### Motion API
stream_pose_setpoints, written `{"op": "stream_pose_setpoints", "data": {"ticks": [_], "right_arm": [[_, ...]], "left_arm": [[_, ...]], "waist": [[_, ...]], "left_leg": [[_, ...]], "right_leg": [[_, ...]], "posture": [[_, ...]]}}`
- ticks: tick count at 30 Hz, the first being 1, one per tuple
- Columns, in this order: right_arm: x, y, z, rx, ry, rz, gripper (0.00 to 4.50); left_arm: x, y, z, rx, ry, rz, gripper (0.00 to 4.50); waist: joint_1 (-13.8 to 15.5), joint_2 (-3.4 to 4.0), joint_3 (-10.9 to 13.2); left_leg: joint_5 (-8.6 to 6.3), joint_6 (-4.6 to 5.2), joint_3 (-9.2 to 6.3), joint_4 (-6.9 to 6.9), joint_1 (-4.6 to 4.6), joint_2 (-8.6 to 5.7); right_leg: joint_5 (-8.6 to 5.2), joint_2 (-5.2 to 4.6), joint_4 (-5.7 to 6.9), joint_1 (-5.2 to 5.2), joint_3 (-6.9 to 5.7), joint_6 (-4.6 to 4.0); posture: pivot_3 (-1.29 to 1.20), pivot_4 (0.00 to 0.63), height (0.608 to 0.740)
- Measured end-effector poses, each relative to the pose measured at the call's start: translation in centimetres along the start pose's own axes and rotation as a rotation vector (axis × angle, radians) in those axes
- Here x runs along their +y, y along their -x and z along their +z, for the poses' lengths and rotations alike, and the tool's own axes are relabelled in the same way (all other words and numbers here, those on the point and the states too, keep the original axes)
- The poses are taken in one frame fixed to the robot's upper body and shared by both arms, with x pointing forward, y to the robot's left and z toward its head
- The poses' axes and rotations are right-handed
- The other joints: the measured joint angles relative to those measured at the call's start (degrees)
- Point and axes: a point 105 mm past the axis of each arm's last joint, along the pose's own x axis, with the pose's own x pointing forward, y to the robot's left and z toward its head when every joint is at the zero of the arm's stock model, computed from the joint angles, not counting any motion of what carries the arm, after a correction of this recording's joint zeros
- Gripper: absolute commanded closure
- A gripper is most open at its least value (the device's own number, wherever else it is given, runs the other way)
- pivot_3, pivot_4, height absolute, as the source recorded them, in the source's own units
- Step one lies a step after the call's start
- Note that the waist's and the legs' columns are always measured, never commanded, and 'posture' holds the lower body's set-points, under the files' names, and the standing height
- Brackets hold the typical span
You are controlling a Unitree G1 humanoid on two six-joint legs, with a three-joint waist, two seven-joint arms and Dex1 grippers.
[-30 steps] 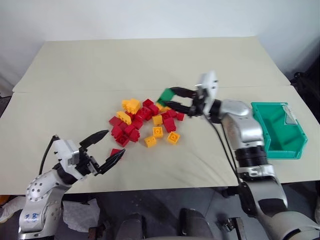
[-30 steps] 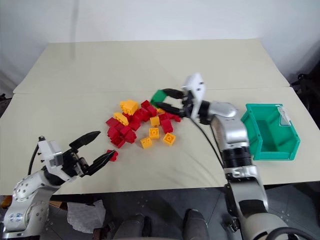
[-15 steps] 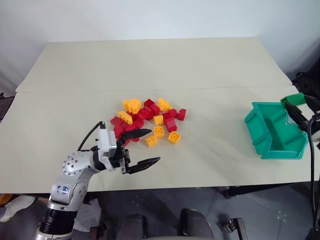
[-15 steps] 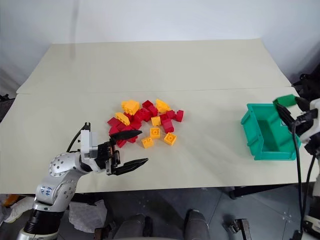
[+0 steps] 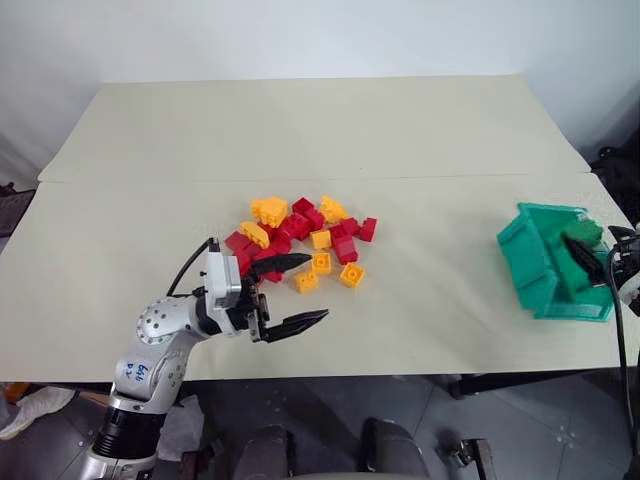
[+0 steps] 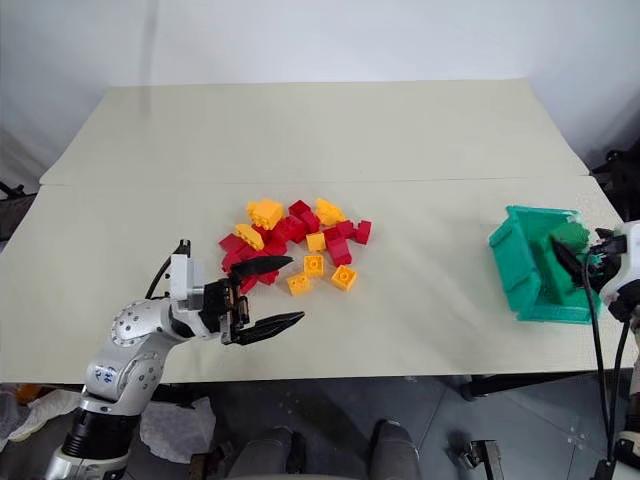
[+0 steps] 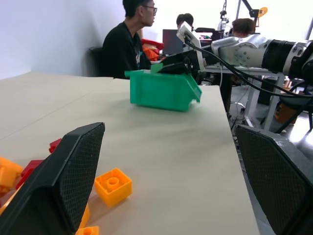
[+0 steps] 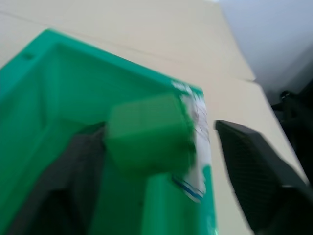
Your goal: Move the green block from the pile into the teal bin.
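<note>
Nearest me my left end effector (image 5: 291,293) hangs with fingers spread beside the pile (image 5: 300,237) on the surface (image 5: 420,130), while farther right my right end effector (image 6: 572,258), fingers parted, has the green block (image 8: 146,132) loose over the tilted teal bin (image 5: 535,262).

Head eyes overlook the table (image 5: 420,130); wrist views sit low, close.

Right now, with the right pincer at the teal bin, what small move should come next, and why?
Probably draw the right pincer back out of the teal bin. Its fingers stand apart, and the green block appears loose above the bin's inside, touching at most one finger, so it seems released. The bin also sits tilted, so a slow, straight retreat seems wise.
</note>
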Motion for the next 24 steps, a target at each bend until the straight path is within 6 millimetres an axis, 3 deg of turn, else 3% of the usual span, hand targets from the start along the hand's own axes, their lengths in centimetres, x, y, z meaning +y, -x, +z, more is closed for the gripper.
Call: {"op": "stream_pose_setpoints", "data": {"ticks": [5,12,16,18,24], "right_arm": [[0.1,-0.2,1.5,-0.039,0.013,0.040,0.04],[2.4,-0.2,4.7,-0.166,0.029,0.193,0.04],[5.8,0.5,7.7,-0.277,0.072,0.393,0.04],[7.6,0.9,8.2,-0.291,0.084,0.489,0.04],[14.7,3.2,6.5,-0.229,0.138,0.870,0.04]], "left_arm": [[0.5,0.8,-0.4,0.018,0.010,0.041,0.00],[1.3,2.5,-0.5,0.062,-0.004,0.114,0.00],[2.1,4.2,-0.2,0.113,-0.038,0.164,0.00],[2.3,5.0,-0.2,0.138,-0.047,0.181,0.00],[3.8,7.9,-0.9,0.250,-0.081,0.277,0.00]], "waist": [[-0.15,0.00,0.00],[-0.15,0.00,0.00],[-0.14,0.01,0.01],[-0.07,0.00,0.01],[0.37,-0.01,0.02]], "left_leg": [[0.00,0.00,0.00,0.00,0.00,0.01],[0.00,0.00,-0.02,0.00,0.01,0.02],[0.00,0.00,-0.02,0.00,0.00,0.02],[0.00,0.00,-0.07,0.00,0.00,0.03],[-0.01,0.00,-0.11,0.00,-0.01,0.02]], "right_leg": [[0.00,0.00,0.00,0.00,0.00,0.00],[0.00,0.00,0.01,-0.01,-0.01,0.00],[0.00,0.00,0.01,0.00,-0.01,0.00],[0.00,0.00,0.01,0.01,-0.04,0.00],[0.00,0.00,0.02,0.00,-0.07,0.00]], "posture": [[0.00,0.150,0.740],[0.00,0.150,0.740],[0.00,0.150,0.740],[0.00,0.150,0.740],[0.00,0.150,0.740]]}}
